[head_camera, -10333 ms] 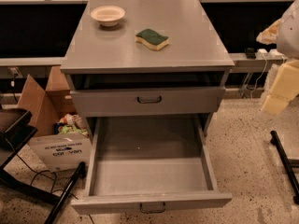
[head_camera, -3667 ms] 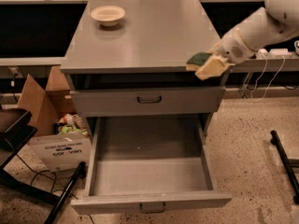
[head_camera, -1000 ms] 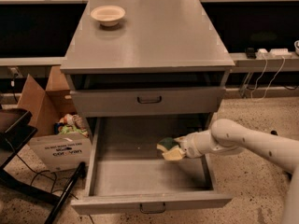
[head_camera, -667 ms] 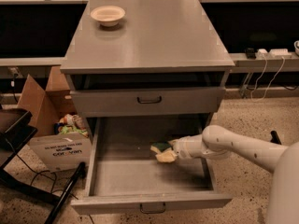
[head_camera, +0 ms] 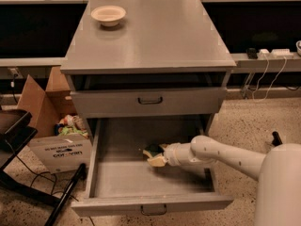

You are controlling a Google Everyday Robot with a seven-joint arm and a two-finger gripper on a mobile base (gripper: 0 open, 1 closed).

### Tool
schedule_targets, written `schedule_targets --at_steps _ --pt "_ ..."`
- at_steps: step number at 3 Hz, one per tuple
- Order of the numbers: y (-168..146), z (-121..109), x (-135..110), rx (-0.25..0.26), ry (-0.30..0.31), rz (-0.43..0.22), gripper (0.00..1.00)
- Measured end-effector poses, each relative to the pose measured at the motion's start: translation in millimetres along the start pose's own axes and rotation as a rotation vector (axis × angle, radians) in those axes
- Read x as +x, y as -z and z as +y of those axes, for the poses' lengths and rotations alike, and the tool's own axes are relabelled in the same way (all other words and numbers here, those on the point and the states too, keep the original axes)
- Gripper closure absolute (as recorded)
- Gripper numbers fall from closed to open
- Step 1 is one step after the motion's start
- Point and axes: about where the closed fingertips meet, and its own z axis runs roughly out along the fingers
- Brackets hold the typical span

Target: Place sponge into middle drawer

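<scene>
The middle drawer point(head_camera: 122, 180) is pulled wide open at the bottom of the grey cabinet, with its flat grey floor showing. My white arm reaches in from the right. My gripper point(head_camera: 156, 156) is inside the drawer, low over the floor near its middle. It is shut on the sponge point(head_camera: 152, 151), whose dark green face and a bit of yellow foam show at the fingertips. I cannot tell whether the sponge touches the floor.
A cream round bowl point(head_camera: 108, 15) stands at the back left of the cabinet top point(head_camera: 155, 41). Above the open drawer is a part-open drawer front with a black handle point(head_camera: 150, 100). A cardboard box point(head_camera: 51, 126) of clutter and a black stand point(head_camera: 19, 140) are on the left. Cables hang at the right.
My gripper carried the sponge from the cabinet top down into the open drawer. Over the last second it moved left toward the drawer's middle.
</scene>
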Motion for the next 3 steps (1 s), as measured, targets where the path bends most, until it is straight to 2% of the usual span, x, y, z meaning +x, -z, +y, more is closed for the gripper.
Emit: schedule_targets --at_steps 1,3 --pt "-5.1 1.0 1.2 0.0 0.005 -0.006 0.84" --pt "-5.2 1.0 1.2 0.0 0.005 -0.006 0.37"
